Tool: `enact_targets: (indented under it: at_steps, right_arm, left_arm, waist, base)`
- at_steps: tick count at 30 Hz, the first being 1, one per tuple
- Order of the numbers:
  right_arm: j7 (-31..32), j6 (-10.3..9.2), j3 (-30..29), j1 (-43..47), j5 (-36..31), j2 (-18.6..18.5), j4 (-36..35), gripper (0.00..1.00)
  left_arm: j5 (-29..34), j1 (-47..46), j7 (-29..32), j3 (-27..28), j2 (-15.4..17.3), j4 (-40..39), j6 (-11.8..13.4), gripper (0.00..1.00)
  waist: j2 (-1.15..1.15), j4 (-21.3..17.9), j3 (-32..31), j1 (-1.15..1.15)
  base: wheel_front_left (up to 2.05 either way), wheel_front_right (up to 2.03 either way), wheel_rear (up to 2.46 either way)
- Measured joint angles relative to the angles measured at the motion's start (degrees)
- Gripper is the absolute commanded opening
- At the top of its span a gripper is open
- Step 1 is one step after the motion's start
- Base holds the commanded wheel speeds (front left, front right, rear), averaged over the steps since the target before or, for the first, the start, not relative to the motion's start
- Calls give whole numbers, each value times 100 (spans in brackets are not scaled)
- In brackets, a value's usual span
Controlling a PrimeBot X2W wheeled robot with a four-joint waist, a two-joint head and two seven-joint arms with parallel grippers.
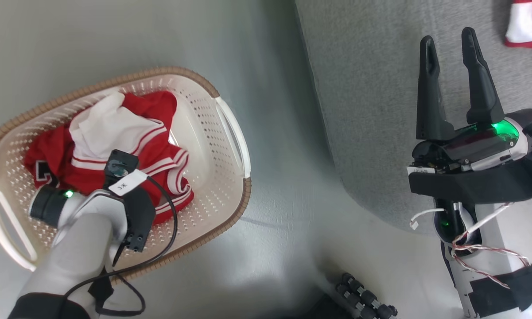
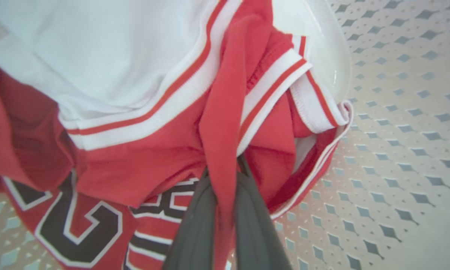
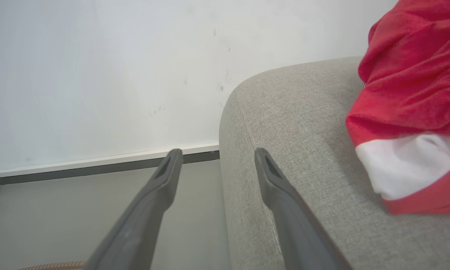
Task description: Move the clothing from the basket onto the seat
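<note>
I have my left gripper (image 2: 225, 170) clamped on a fold of the red, white-trimmed jersey (image 2: 142, 165) with black lettering, inside the cream perforated plastic basket (image 2: 397, 150).

Bright, even light; glare on the floor (image 1: 274, 239) (wrist views soft).

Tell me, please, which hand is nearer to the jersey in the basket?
Left. The left hand is down in the basket, shut on a red fold of the jersey; the right hand is open above the sofa, well clear of it.
</note>
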Motion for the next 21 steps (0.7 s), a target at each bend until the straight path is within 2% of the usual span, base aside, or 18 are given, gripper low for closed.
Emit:
enact_targets:
  at_steps: [11,21]
  right_arm:
    - [0,55,-249,-55,-55,27,297,100]
    - [0,105,-419,-70,-123,22,510,100]
  left_arm:
    - [-225,37,-624,135,-445,3,-108,0]
    - [-399,163,-1370,175,-600,-210,-256,0]
  waist:
    - [0,94,-684,-1]
    - [0,321,-1434,-1]
  base:
    - [0,0,0]
    - [0,0,0]
